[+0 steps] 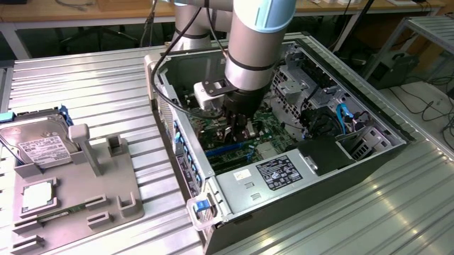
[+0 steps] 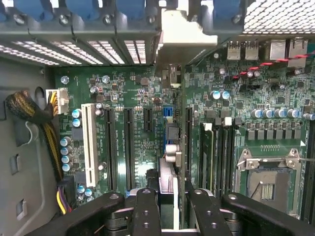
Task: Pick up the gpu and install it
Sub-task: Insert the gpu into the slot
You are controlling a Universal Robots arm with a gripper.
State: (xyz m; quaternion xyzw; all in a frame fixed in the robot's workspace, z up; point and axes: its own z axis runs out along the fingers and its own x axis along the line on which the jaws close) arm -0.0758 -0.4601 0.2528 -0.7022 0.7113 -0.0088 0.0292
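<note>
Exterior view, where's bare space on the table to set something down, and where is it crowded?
Free: ribbed table between the grey parts tray and the computer case, and behind the tray; also the strip at the exterior view's lower right. Crowded: inside the case, where the hand holds the gpu edge-on over the motherboard.

The gpu (image 2: pixel 178 142) is seen edge-on, gripped between the black fingers (image 2: pixel 146 211) of the gripper (image 2: pixel 174 211), upright over the green motherboard (image 2: pixel 138 123). Its pale metal bracket (image 2: pixel 184 37) lies at the case's rear slot openings (image 2: pixel 98 46). A white slot (image 2: pixel 90 145), black slots (image 2: pixel 128 147) and the empty CPU socket (image 2: pixel 268 179) are noted alongside.
</note>
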